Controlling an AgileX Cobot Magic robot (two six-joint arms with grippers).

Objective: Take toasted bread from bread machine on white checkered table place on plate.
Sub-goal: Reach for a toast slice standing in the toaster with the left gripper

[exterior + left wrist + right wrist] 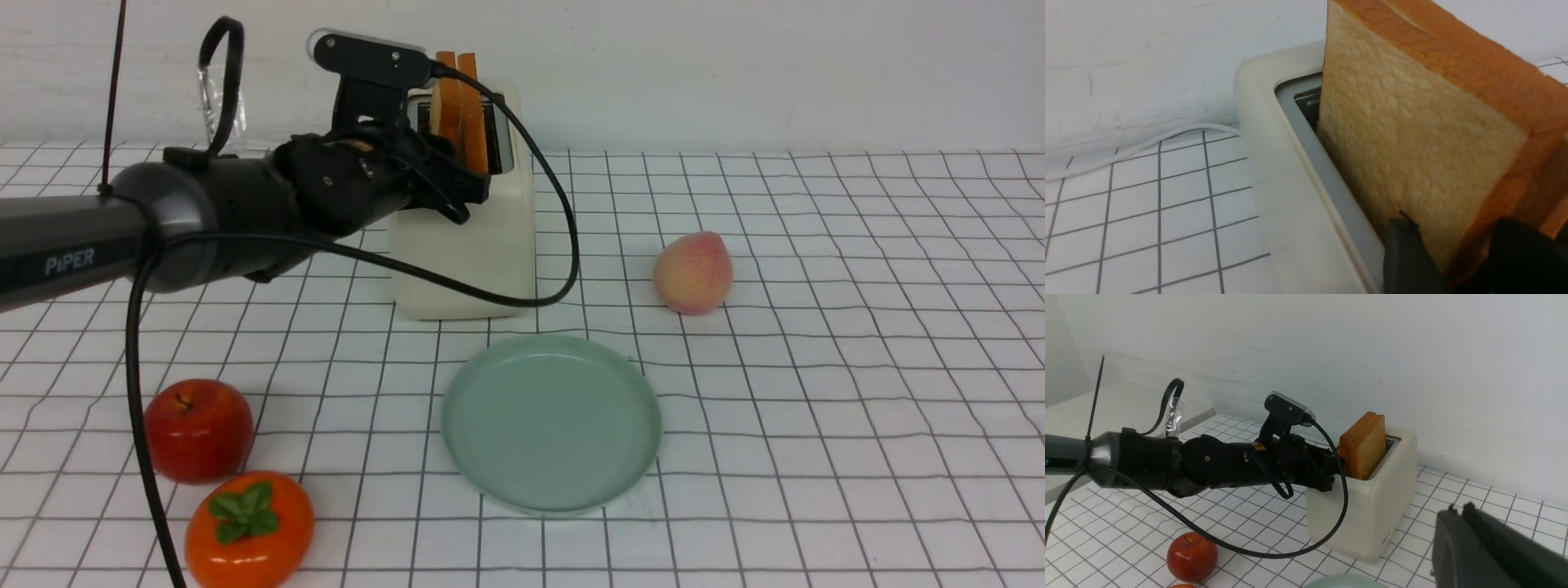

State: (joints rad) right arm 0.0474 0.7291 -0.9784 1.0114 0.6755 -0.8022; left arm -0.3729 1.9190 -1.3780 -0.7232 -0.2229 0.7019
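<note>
Toasted bread [460, 106], two slices, standing up in the bread machine [473, 253] at the back of the white checkered table [816, 408]. Left gripper [1453, 241] around one slice; squeezing or not, cannot tell. Grabbing step. Next: pinch tight, lift straight up, carry to the plate [451, 425] in front. Right gripper [1459, 508] closed, off to the side.

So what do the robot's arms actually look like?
The left arm is a glossy dark-grey tube marked PiPER in white, with a black cable looping off its wrist camera. The left gripper and right gripper have matte black, blocky fingers.
</note>
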